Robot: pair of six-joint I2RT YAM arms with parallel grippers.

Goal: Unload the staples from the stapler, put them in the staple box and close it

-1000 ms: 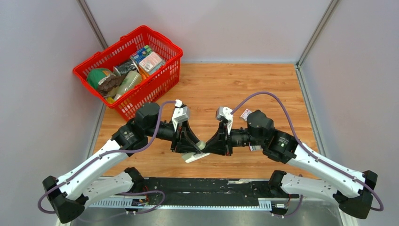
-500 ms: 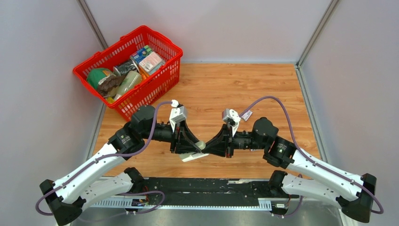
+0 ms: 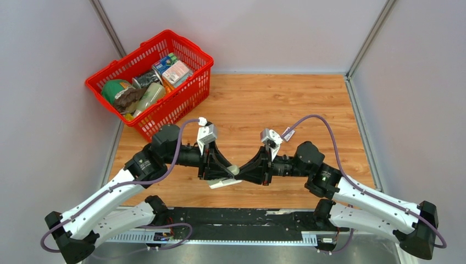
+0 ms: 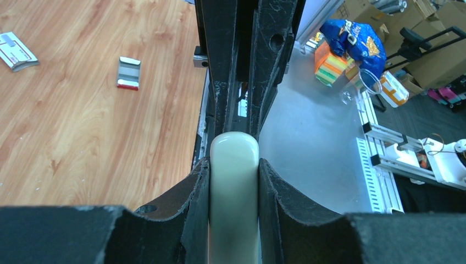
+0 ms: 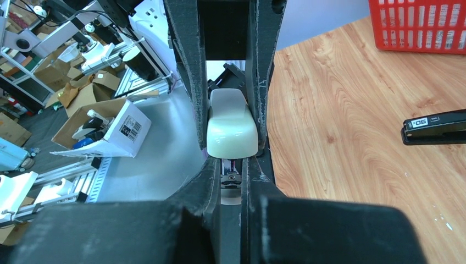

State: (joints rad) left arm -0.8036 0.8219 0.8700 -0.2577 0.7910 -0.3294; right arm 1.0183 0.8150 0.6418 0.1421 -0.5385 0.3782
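Note:
The black stapler [image 5: 434, 126] lies shut on the wood table, apart from both grippers; I cannot make it out in the top view. No staples strip shows. My left gripper [image 4: 233, 165] is shut on a grey-beige rounded bar [image 4: 233, 187], gripping it by its sides. My right gripper [image 5: 232, 165] faces it head-on, jaws nearly closed on a small silvery metal part just under the bar's end [image 5: 232, 124]. In the top view the left gripper [image 3: 231, 171] and the right gripper [image 3: 243, 173] meet near the table's front edge, with a pale flat piece [image 3: 221, 183] jutting below.
A red basket [image 3: 187, 93] of groceries stands at the back left. A small silver-and-red box [image 4: 129, 72] and a pale flat packet [image 4: 16, 50] lie on the wood. The black rail [image 3: 236, 215] runs along the near edge.
The right arm's wrist has swung a little toward the front. Both grippers stay joined at the bar, which has hardly moved.

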